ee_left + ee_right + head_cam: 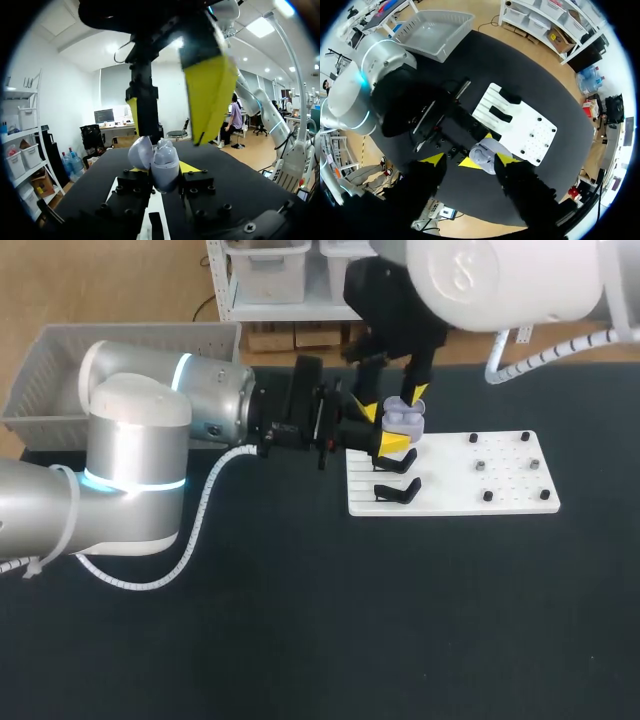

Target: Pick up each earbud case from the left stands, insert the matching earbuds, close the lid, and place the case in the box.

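The chief risk, as I judge it, is the right gripper (396, 390) knocking the case (404, 420) askew in the left gripper (382, 427); two sets of fingers crowd one small, rounded shell, and an off-centre push could twist it out of the pinch; the raised lid (140, 152) could be struck and forced back, or snapped down too soon; a dropped case would land on the board (500, 502).

The left's fingers stand narrowly apart, both yellow tips pressing the case from two sides; it is just above the head view's centre, over the board's upper left corner. The right's fingers are spread wide, straddling the case from above; one tip is just beside it, and I cannot tell whether it touches. The box (60, 390) is at upper left.
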